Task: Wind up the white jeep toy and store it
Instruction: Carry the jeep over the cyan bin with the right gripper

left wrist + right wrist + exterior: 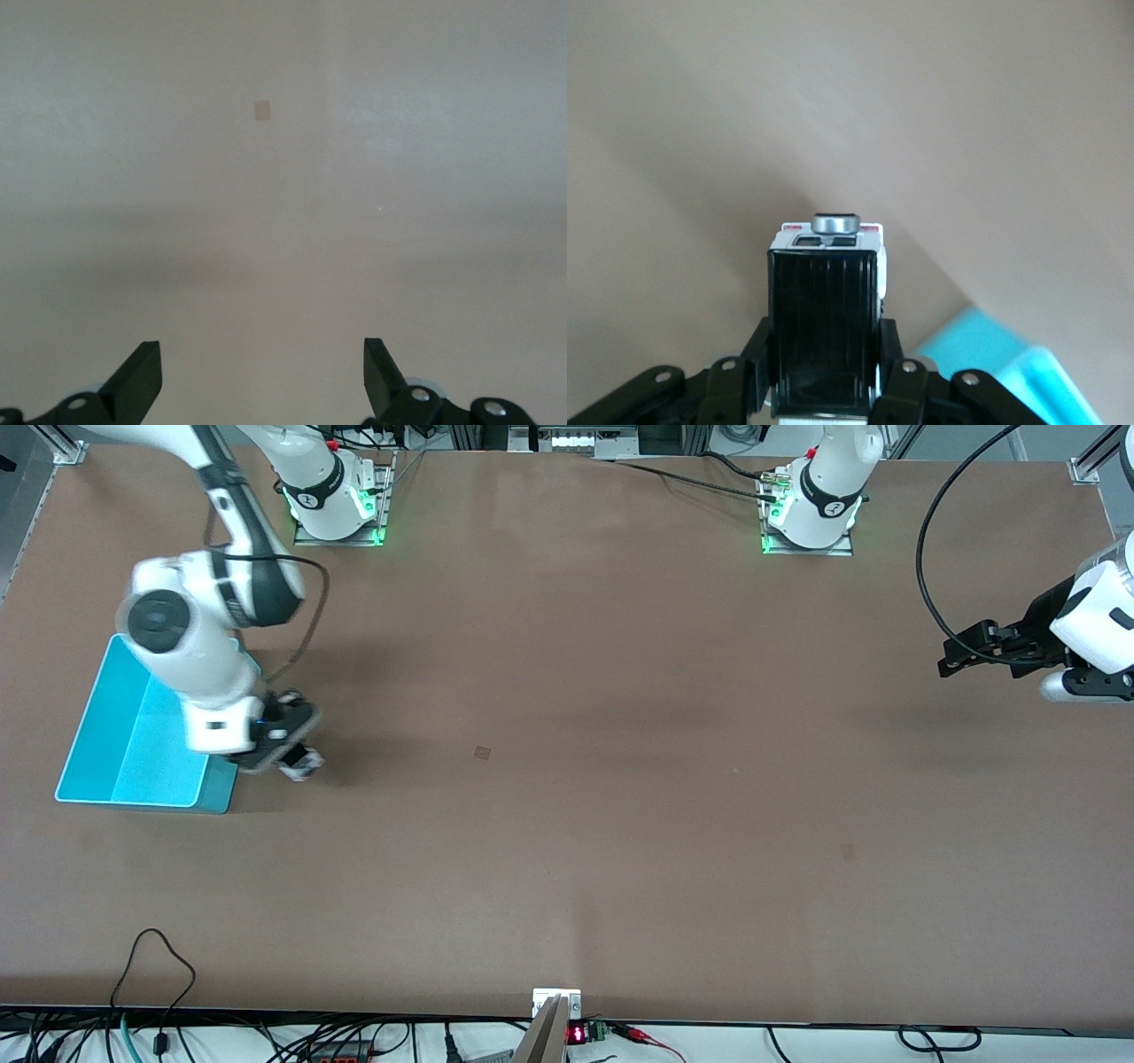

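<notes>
- white jeep toy clamped in right gripper, up in the air, just past the turquoise bin corner nearest the tabletop middle
- right wrist view: jeep's long axis runs straight out from the gripper; black roof faces the camera, white end with grey spare wheel and red lights points away from the wrist
- fingers pinch the jeep's two long sides near the wrist-side end; the outer end sticks out free
- front view: toy shows only as a small white-black bit at the fingertips, over bare tabletop beside the bin wall, not over the bin's inside
- bin sits at the right arm's end of the tabletop, open top, close to that end's edge; right arm's forearm hangs over part of it
- left gripper idle over the left arm's end of the tabletop, jaws wide apart, holding nothing; left wrist view shows both fingers spread over bare surface
- whole middle of tabletop is open room; only a small faint square mark there
- cables along the tabletop edge nearest the front camera
</notes>
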Tool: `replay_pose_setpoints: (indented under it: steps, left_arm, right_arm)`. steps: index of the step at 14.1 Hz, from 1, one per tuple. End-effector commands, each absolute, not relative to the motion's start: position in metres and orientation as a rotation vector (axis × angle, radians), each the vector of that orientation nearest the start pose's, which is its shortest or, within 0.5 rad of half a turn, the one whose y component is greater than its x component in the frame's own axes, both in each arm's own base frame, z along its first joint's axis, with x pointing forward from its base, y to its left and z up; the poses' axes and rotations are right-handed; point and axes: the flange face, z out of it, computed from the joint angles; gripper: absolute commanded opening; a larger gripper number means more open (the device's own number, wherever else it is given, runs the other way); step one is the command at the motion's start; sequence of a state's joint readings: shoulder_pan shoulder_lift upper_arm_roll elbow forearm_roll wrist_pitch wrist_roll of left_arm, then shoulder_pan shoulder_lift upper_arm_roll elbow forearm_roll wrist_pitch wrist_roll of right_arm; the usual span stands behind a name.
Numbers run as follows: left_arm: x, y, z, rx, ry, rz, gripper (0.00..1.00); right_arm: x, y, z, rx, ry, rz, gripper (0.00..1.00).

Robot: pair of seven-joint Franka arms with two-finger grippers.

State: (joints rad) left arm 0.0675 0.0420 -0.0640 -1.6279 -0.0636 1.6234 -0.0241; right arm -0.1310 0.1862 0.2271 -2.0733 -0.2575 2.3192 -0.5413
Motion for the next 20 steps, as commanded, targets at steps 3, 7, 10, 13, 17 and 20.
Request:
replay_pose_setpoints:
  steps: [3, 7, 10, 13, 17, 20]
  left_arm:
    - [0.553, -0.004, 0.588, -3.195, -0.034, 0.045, 1.0]
    - [0.549, -0.004, 0.587, -3.194, -0.035, 0.025, 1.0]
    - [0.551, -0.003, 0.591, -3.196, -0.04, 0.008, 1.0]
    - [0.552, -0.003, 0.592, -3.196, -0.045, -0.004, 1.0]
    - [0.558, -0.008, 0.606, -3.197, -0.026, -0.045, 1.0]
    - [0.563, -0.004, 0.604, -3.197, -0.016, -0.042, 1.0]
  right_arm:
    - [0.567, -0.058, 0.374, -3.221, -0.867, -0.027, 0.0]
    - [0.543, -0.148, 0.353, -3.244, -0.369, 0.008, 0.0]
    - [0.532, -0.17, 0.317, -3.195, -0.142, 0.057, 0.0]
    - [0.525, -0.168, 0.275, -3.208, -0.014, 0.043, 0.01]
    - [0.523, -0.167, 0.238, -3.213, 0.035, 0.07, 0.02]
    - [0.52, -0.171, 0.217, -3.211, 0.058, 0.107, 0.03]
